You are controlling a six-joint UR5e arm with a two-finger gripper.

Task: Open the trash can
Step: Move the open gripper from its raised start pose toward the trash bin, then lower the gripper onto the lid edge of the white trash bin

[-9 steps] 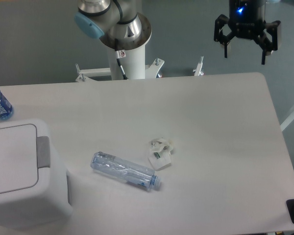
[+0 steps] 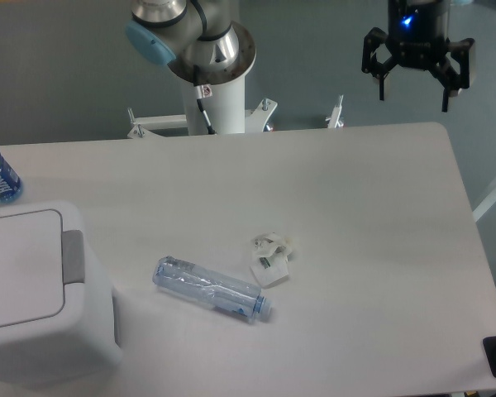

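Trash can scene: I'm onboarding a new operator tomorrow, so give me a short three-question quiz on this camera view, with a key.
1. True or false: the lid of the trash can is already open.
2. Multiple choice: where is the gripper? A) pressing the grey push tab; B) raised past the far right of the table, fingers spread; C) gripping the clear crushed bottle.
3. Fill in: the crumpled white wrapper lies just to the ____ of the crushed bottle's cap end.

Key: 1 false; 2 B; 3 far side (above it in the picture).
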